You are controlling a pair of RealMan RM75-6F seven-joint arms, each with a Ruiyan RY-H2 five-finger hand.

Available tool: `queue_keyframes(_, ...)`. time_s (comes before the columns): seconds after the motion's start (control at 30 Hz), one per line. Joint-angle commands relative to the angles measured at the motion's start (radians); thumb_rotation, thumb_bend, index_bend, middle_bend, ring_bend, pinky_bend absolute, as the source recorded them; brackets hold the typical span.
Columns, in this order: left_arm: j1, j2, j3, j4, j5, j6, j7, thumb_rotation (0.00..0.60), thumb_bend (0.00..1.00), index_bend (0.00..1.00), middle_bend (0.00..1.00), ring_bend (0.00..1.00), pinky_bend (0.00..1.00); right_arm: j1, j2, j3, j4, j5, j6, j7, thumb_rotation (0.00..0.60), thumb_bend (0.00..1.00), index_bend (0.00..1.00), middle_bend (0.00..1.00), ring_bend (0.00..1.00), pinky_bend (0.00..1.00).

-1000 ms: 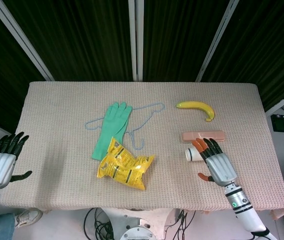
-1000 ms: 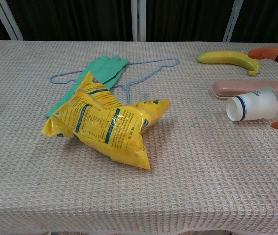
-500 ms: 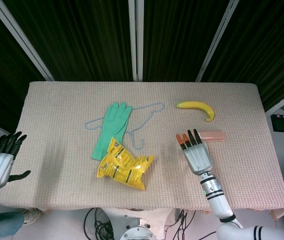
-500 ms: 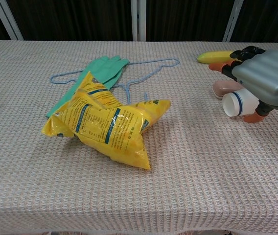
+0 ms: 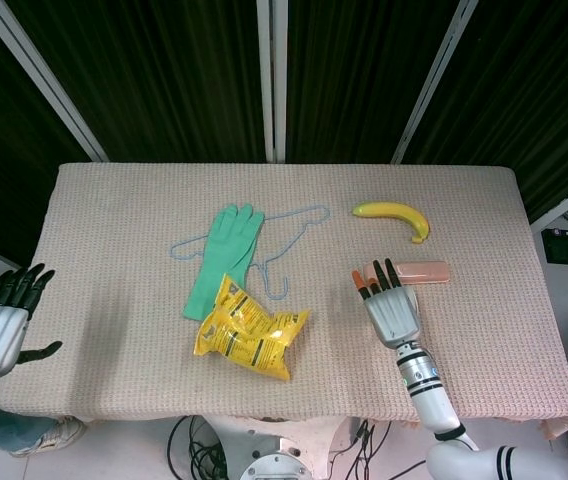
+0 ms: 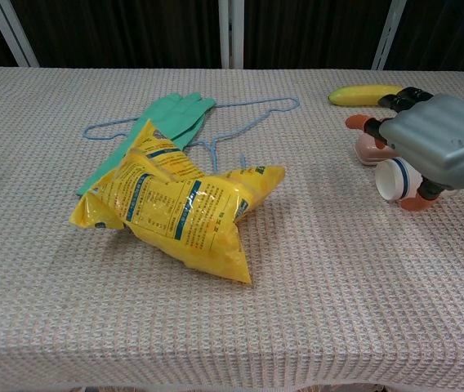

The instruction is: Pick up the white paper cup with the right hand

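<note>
The white paper cup [image 6: 394, 180], with a blue band near its rim, lies on its side on the table, mouth facing left. My right hand [image 6: 443, 147] lies over it from above, covering most of it. The fingers reach past it toward the pink case and the thumb tip [image 6: 416, 203] sits at the cup's near side. From the head view the right hand [image 5: 392, 308] hides the cup entirely, its fingers stretched out and apart. The cup rests on the cloth. My left hand [image 5: 2, 322] hangs open off the table's left edge.
A pink case [image 5: 428, 271] lies just behind the cup, a banana [image 5: 394, 212] further back. A yellow snack bag [image 5: 249, 331], a green rubber glove [image 5: 226, 254] and a blue wire hanger [image 5: 295, 216] occupy the table's middle.
My right hand has swung in from the cup's right side to lie over the cup, then settled slightly lower. The cup has shifted a little. The left hand has stayed put.
</note>
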Motion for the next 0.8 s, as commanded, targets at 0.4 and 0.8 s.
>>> queue_keyframes(0.4,0.0,0.002,-0.002,0.004,-0.004,0.0,-0.009,0.6,0.04,0.0,0.0,0.0,0.0,0.014,-0.002,-0.021,0.015,-0.086,0.034,0.09,0.6,0.17,0.43,0.51,0.09,0.0)
queue_keyframes(0.8,-0.001,0.0,-0.001,0.006,-0.006,-0.004,-0.005,0.6,0.04,0.0,0.0,0.0,0.0,-0.071,0.064,-0.016,-0.047,-0.295,0.113,1.132,0.6,0.18,0.47,0.55,0.1,0.0)
